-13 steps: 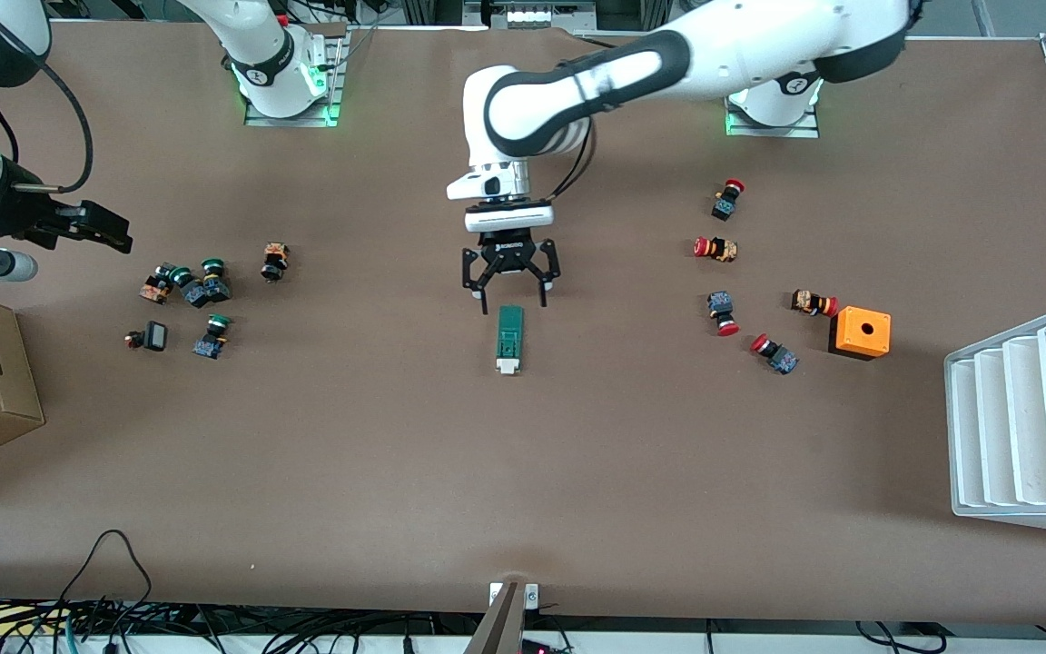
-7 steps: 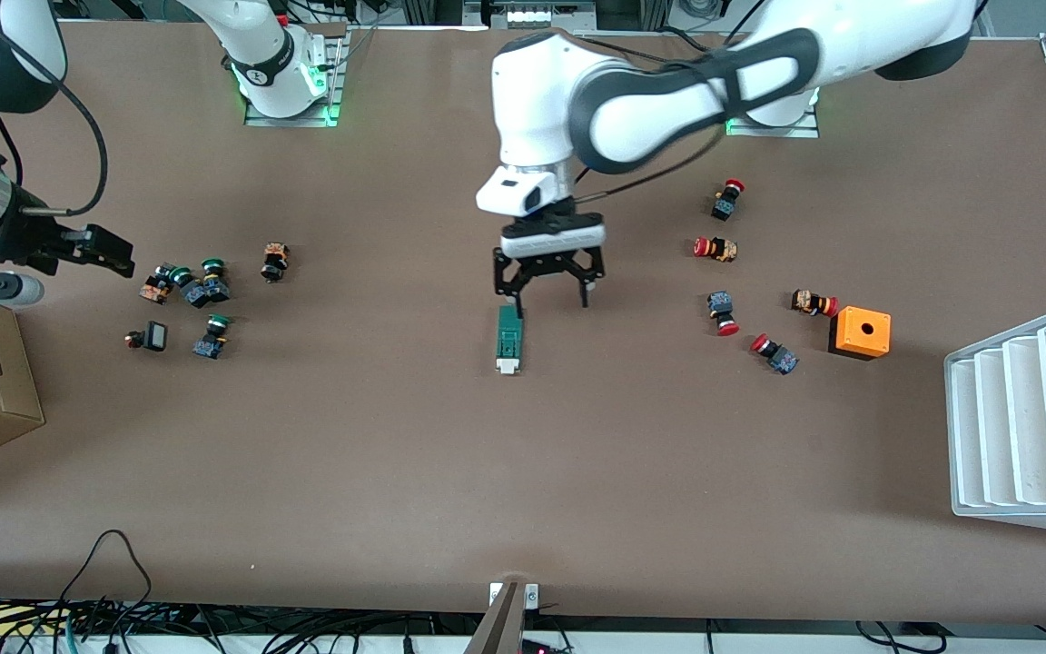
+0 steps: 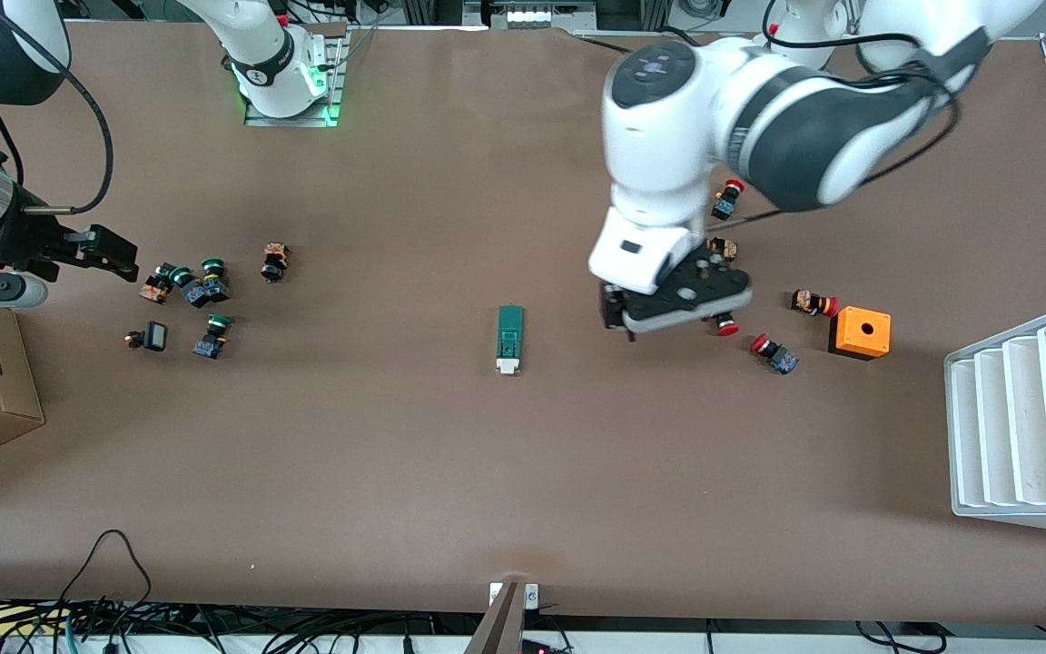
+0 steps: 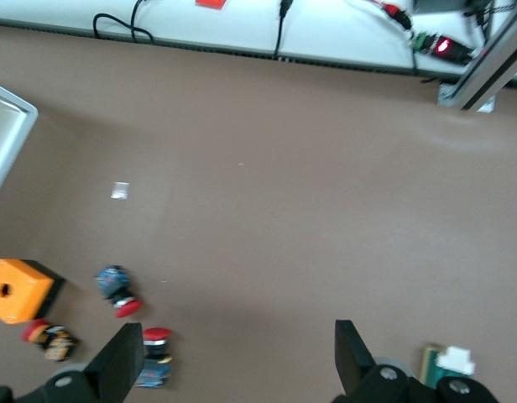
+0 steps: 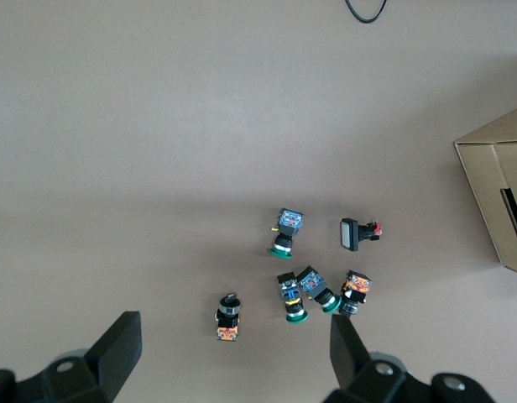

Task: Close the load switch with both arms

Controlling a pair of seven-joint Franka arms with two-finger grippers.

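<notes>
The left hand (image 3: 668, 313) had swung away from the load switch (image 3: 509, 339). A second earlier it hung right over the switch's green end; half a second earlier one finger was still high above it; now it was up over the red-capped buttons (image 3: 773, 352) toward the left arm's end of the bench (image 3: 396, 454). Its fingers (image 4: 124, 361) stood wide apart with nothing between them. The switch lay where it had been, flat near the middle of the bench, white handle end toward the front camera, and it did not look shifted. To my eye that meant either the press was done or the arm had backed off without gripping. The right hand (image 3: 105, 250) waited over the bench by the green-capped buttons (image 3: 192, 291), also spread wide and empty (image 5: 233, 353).
</notes>
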